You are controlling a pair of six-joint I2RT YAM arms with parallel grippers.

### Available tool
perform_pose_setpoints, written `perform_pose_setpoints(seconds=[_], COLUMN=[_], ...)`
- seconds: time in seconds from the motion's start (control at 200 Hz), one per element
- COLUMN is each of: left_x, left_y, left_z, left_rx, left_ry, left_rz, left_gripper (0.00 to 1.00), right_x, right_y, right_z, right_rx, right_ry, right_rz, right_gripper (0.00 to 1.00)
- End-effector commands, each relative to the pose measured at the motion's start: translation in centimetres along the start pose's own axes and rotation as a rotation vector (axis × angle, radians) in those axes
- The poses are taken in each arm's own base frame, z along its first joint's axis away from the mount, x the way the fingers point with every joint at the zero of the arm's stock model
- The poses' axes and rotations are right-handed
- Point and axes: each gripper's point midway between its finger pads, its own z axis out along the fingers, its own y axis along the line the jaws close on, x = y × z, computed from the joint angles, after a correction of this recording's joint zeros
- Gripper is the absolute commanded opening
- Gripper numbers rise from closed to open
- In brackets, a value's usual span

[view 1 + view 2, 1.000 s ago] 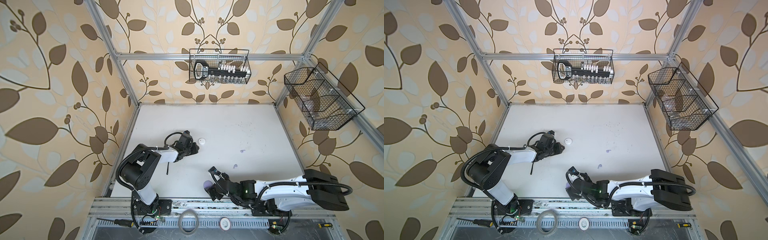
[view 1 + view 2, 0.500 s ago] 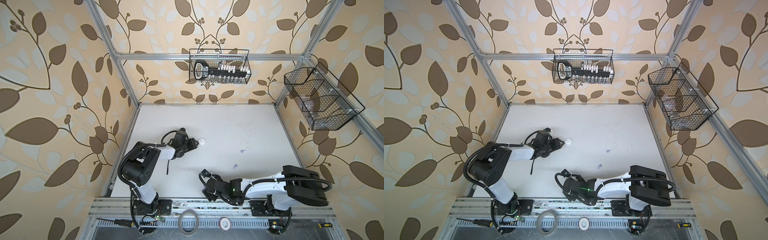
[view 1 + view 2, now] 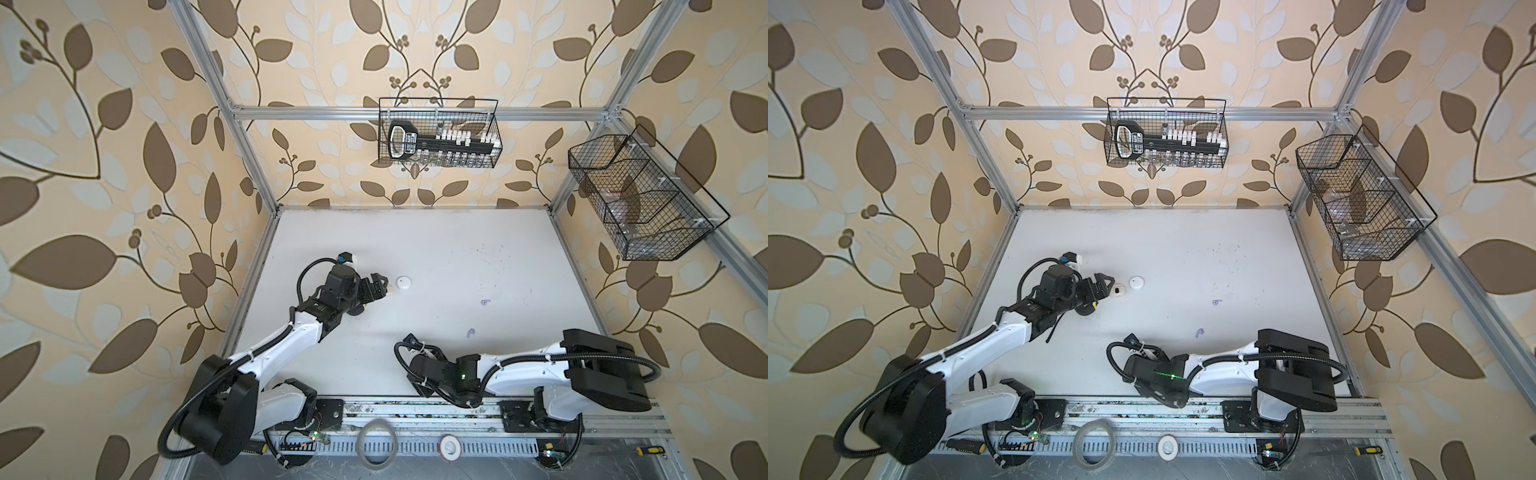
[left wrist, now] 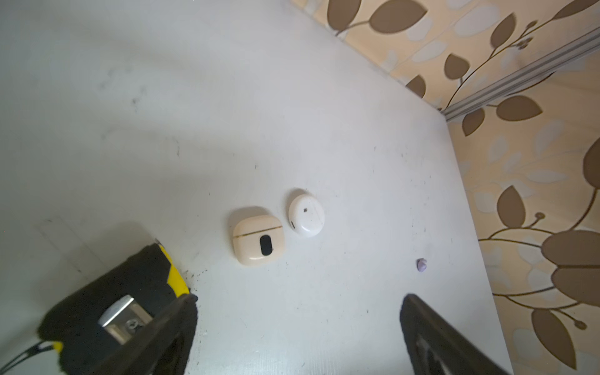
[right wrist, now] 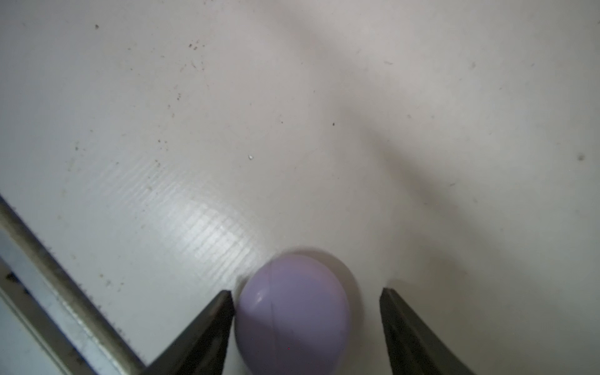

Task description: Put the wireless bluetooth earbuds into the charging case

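A closed cream charging case (image 4: pixel 258 239) lies flat on the white table, with a closed white round case (image 4: pixel 306 215) right beside it. Both show in a top view, the cream case (image 3: pixel 1119 290) just beyond my left gripper (image 3: pixel 1106 282). That left gripper (image 4: pixel 300 297) is open, with bare table between its fingers. My right gripper (image 5: pixel 306 292) stands open around a lavender case (image 5: pixel 292 311): one finger (image 5: pixel 214 311) touches it, the other stands apart. In both top views the right wrist hides this case. Two lavender earbuds (image 3: pixel 485 302) (image 3: pixel 470 332) lie loose mid-table.
A black and yellow object with a metal clip (image 4: pixel 130 292) sits beside the left gripper. The front metal rail (image 5: pixel 48 276) runs close to the right gripper. Wire baskets hang on the back wall (image 3: pixel 438 139) and the right wall (image 3: pixel 640 199). A tape roll (image 3: pixel 376 444) lies on the front rail.
The left gripper has opened wide and let go of the cream case, which now lies free. The right arm came down a little, and its jaws narrowed around the lavender case.
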Motion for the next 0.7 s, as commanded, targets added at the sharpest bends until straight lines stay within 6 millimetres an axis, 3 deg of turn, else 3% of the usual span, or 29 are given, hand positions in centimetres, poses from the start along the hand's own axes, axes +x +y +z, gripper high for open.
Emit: perform_pose_setpoints(seconds=[0.0,0.135,0.21,0.315,0.42,0.565,0.7], left_x=[-1.7,-2.2,-2.0,-1.7,-1.9,-1.9,-1.6], left_y=[1.1,0.7,1.5,2.3,3.0,3.0,2.7], left_z=[-1.8,-3.3,-4.0,-4.3,-4.3,-4.1,-3.9], left_rx=[-0.066,-0.028,-0.05,-0.073,-0.118,-0.129,-0.105], left_ry=[-0.09,-0.158,-0.186,-0.196,-0.208,-0.184,-0.18], left_rz=[0.087,0.156,0.183,0.2,0.208,0.221,0.208], left_gripper=[0.99,0.99,0.99,0.99,0.99,0.98,0.98], right_x=[-0.7,-3.6,-5.0,-5.7,-5.8,-4.5,-1.5], right_y=[-1.6,-3.0,-5.2,-8.2,-9.5,-8.9,-8.9], right_z=[-1.9,-5.6,-7.6,-8.7,-8.5,-7.1,-4.8], right_rx=[-0.013,-0.097,-0.103,-0.117,-0.11,-0.11,-0.07], right_ry=[-0.014,-0.091,-0.139,-0.176,-0.174,-0.107,0.008], right_rz=[0.047,0.073,0.131,0.185,0.185,0.184,0.21], right_gripper=[0.75,0.8,0.81,0.77,0.75,0.73,0.54])
